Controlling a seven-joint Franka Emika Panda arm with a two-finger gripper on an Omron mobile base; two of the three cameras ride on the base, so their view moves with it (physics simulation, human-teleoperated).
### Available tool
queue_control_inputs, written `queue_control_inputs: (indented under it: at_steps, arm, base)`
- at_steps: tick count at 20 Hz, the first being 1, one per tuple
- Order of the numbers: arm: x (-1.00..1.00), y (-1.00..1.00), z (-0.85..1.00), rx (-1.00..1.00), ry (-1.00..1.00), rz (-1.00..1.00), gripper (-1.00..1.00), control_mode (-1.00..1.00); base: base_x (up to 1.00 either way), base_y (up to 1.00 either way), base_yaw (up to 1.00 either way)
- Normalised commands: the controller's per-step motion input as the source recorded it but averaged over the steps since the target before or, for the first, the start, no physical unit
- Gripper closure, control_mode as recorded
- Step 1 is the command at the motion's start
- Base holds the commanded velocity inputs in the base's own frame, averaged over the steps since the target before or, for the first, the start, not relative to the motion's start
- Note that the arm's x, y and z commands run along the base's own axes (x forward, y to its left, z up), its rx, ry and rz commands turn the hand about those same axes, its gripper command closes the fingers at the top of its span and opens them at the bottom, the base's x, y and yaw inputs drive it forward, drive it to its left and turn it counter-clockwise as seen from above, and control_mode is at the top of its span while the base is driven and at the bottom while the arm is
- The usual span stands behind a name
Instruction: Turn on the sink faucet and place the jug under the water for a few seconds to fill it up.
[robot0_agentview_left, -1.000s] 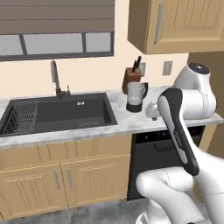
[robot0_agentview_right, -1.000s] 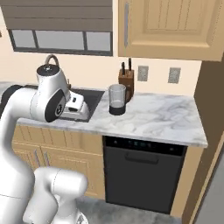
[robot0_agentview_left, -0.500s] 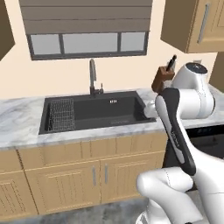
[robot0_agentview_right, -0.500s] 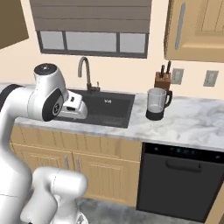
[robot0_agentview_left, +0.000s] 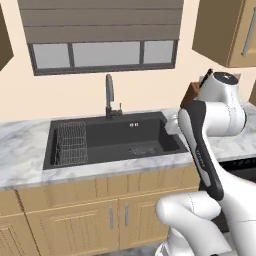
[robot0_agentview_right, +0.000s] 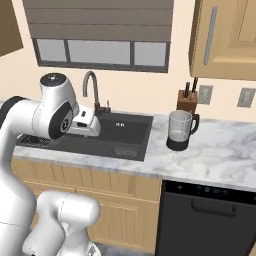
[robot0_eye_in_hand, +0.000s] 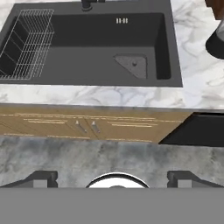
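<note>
Starting at the left, the sink (robot0_agentview_right: 131, 131) lay partly hidden behind the arm; the faucet (robot0_agentview_right: 91, 89) rose behind it. The jug (robot0_agentview_right: 181, 130) stood right of the sink on the counter (robot0_agentview_right: 225, 155). Gripper (robot0_eye_in_hand: 116, 177) fingers stood wide apart, empty.

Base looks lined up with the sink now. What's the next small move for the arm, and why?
Probably reach the open gripper forward toward the lever at the base of the sink faucet. No water runs into the sink, and the jug stands untouched on the counter to its right, so the tap likely comes first.
</note>
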Motion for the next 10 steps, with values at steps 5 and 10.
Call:
queue_control_inputs:
  at_steps: [5, 10]
  arm:
    - [0.0, 0.0, 0.0, 0.0, 0.0, 0.0, -1.0, 1.0]
    - [0.0, 0.0, 0.0, 0.0, 0.0, 0.0, -1.0, 1.0]
  base:
    - [0.67, 0.0, 0.0]
    - [0.71, 0.06, 0.0]
